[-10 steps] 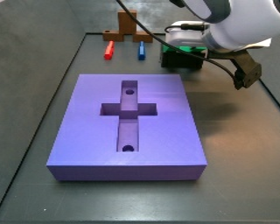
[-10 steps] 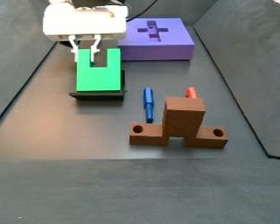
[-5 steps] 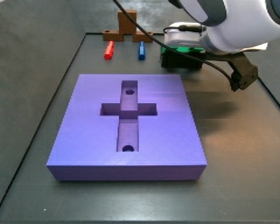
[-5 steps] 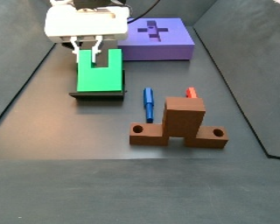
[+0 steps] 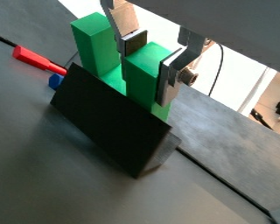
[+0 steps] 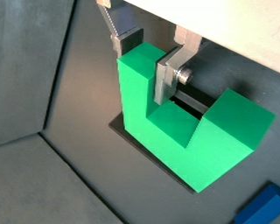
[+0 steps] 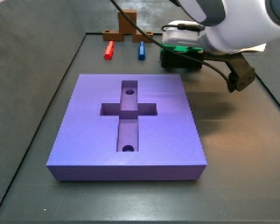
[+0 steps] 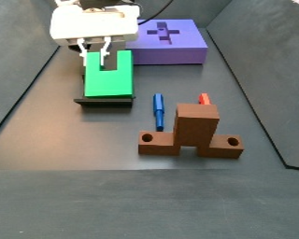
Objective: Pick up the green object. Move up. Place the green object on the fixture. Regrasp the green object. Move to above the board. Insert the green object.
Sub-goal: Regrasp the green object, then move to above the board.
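Green and blocky, the green object [image 8: 107, 82] sits in the dark fixture [image 8: 106, 99] at about ten o'clock in a side view. The gripper [image 8: 100, 51] is down over its far end; in a wrist view its silver fingers [image 6: 168, 74] straddle one prong — plates against the green faces, though a firm clamp cannot be told. Further right lie the blue peg [image 8: 159, 108], the red peg [image 8: 204, 97] and the brown stand [image 8: 192, 131]. At one o'clock, well apart, rests the purple board [image 8: 167, 42] — its cross recess unfilled.
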